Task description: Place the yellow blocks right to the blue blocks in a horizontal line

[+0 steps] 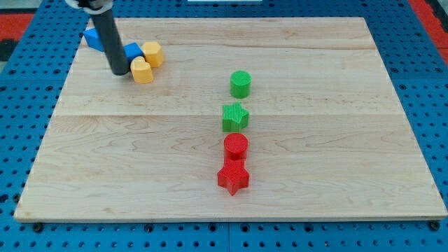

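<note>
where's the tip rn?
My tip is near the board's top-left corner, just left of the lower yellow block, with a blue block right behind it toward the view's top.

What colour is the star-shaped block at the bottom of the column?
Red: the red star-shaped block, lowest in the column, seen in the camera view.

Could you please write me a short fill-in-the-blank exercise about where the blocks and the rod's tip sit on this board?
1. My tip is just left of a ____ block.
2. The green cylinder lies toward the view's ____ from the green star.
3. The red star sits just below the red ____.
4. Behind the rod are two ____ blocks.

Missing words: yellow; top; cylinder; blue
</note>
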You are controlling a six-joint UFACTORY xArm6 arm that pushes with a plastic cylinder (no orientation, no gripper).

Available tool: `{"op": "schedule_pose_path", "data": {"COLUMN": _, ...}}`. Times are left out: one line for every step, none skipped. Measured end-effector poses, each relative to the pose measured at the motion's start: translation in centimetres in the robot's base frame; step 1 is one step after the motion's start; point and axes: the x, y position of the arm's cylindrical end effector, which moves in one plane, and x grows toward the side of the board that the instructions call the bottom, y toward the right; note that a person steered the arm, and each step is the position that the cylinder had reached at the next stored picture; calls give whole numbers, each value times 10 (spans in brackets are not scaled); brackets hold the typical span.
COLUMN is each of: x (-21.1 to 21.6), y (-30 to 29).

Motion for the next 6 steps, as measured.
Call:
{"op": "schedule_pose_path", "data": {"x": -32, "y": 4}}
{"op": "schedule_pose_path", "data": {"x": -58, "y": 6}}
{"op": "schedule_pose_path", "data": {"x": -37, "y": 10}}
{"op": "schedule_pose_path", "data": {"x": -33, "y": 35}}
{"op": "schedule_pose_path", "data": {"x": -33, "y": 65}}
{"op": "schedule_pose_path", "data": {"x": -50, "y": 105}}
